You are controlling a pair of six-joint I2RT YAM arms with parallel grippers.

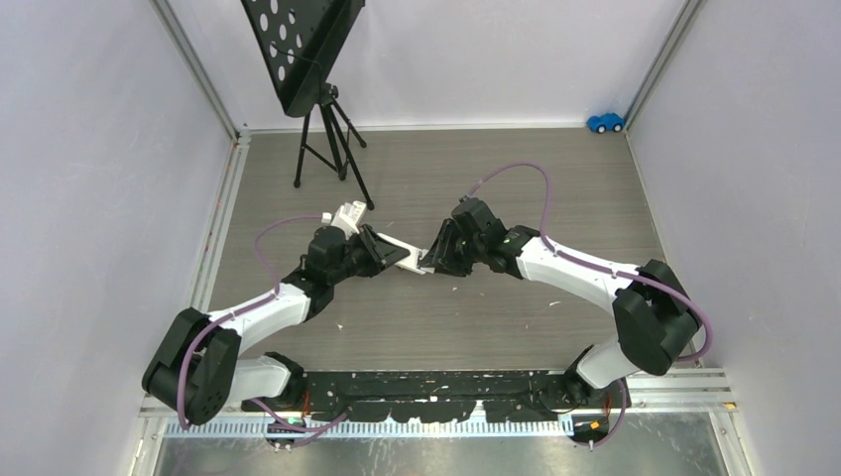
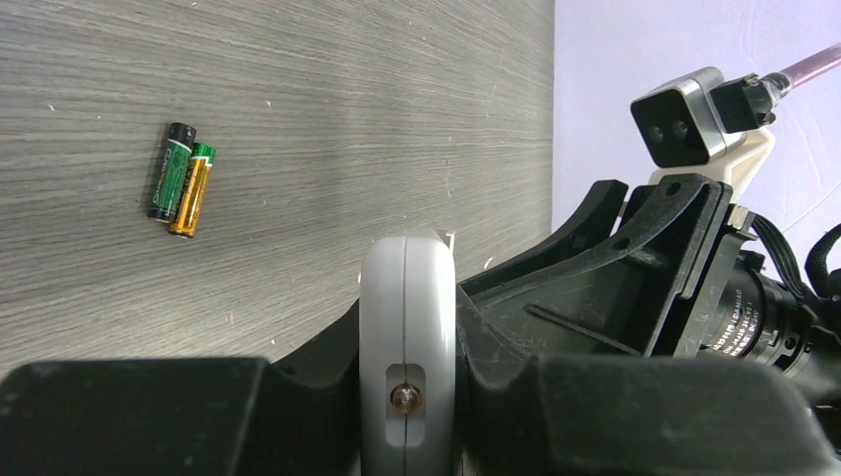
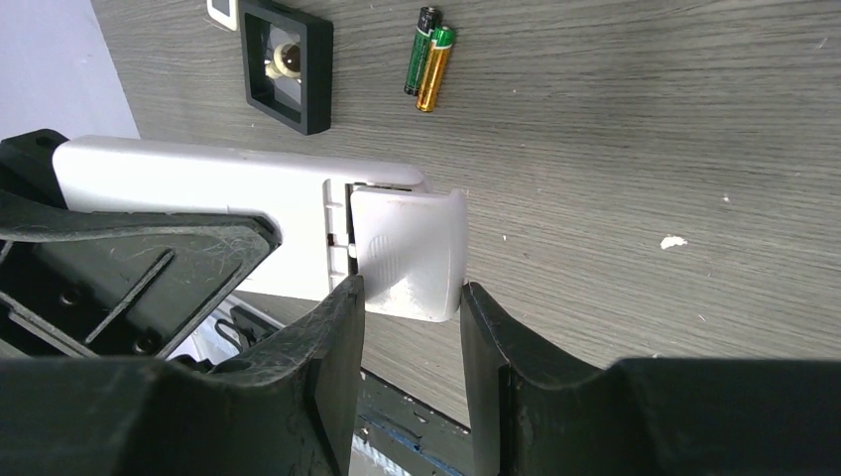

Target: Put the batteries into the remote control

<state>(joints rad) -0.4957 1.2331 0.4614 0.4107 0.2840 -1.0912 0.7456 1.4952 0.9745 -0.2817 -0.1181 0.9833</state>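
The left gripper clamps the remote control, whose long axis runs toward the right gripper. That gripper's jaws are closed on the battery cover at the remote's end. The batteries lie side by side on the table beyond the remote.

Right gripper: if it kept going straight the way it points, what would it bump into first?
The right gripper would meet the battery cover first; it already sits between its fingers, seemingly pinched. Straight behind comes the remote control, held by the left gripper.
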